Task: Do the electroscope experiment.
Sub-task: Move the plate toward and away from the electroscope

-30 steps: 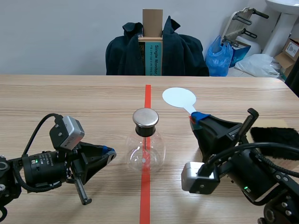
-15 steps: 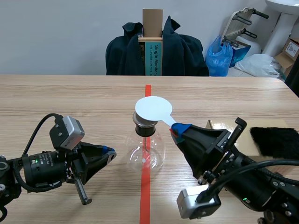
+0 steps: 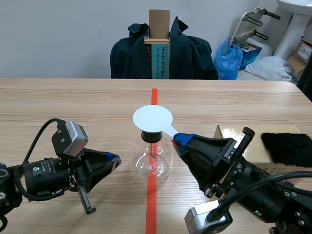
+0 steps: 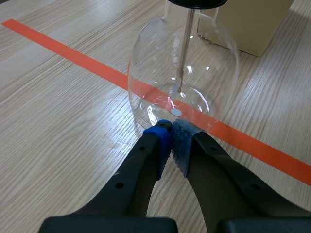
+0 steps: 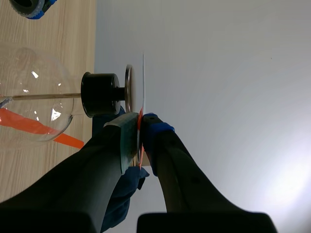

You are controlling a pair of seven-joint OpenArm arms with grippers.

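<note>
R gripper (image 3: pixel 179 140) clamped on the handle of white disc (image 3: pixel 152 118). Disc is flat over electroscope (image 3: pixel 152 158), parallel to its metal cap (image 5: pixel 128 90); touching or just a gap, can't tell. L gripper (image 3: pixel 113 158) closed on nothing, tips right at the glass bulb. IMO: go slow, disc level + centred, no side load, watch rod (image 4: pixel 183 53).

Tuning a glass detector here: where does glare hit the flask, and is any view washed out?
Left wrist view: small white highlights on the flask beside its rod, with the tape showing through the glass. Right wrist view: two bright specks on the flask, and a pale glow on the wall beyond the right gripper. Scene view: only faint glints, light even.
</note>
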